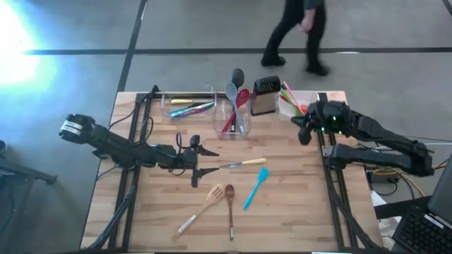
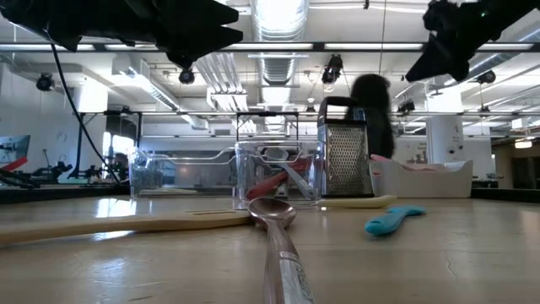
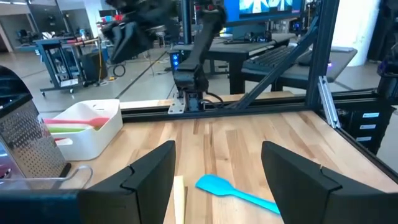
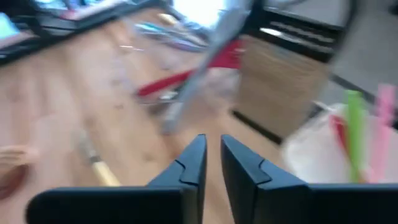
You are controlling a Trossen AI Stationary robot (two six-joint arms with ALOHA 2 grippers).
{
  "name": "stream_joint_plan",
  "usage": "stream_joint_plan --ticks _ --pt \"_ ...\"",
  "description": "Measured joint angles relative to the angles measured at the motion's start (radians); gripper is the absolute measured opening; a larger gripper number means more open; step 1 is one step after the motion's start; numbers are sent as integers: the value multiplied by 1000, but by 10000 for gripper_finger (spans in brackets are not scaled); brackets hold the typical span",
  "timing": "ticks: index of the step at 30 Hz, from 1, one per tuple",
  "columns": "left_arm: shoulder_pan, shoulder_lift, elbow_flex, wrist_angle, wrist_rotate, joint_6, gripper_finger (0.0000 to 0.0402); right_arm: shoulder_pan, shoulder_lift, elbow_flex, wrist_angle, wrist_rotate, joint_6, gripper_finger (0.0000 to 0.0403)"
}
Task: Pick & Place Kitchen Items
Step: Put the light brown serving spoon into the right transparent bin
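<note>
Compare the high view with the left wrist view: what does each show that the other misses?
Only the high view shows the two wooden spoons lying near the table's front, the clear tub of utensils at the back left, and a person walking beyond the table. Only the left wrist view shows the left gripper close up, fingers open and empty. Both show the blue spatula on the table, the steel box grater, the white tub and the right gripper near that tub.
</note>
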Motion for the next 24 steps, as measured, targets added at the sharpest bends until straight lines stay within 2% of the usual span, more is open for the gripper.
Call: stream_joint_plan --ticks 3,7,10,14,19,24 --pt "0 0 0 -3 0 -2 243 176 -7 -1 14 83 67 15" --pt "-1 0 2 -18 0 -48 243 424 28 -2 54 255 137 11" --pt "-1 -1 4 -20 0 -91 243 606 87 -4 118 375 195 11" --pt "-1 -1 4 -24 0 -111 243 812 205 -4 273 471 244 11" --pt "-4 -1 3 -25 35 -106 243 991 382 24 498 552 244 11" --pt "-5 -6 2 -31 53 -171 241 1092 557 137 525 628 265 11"
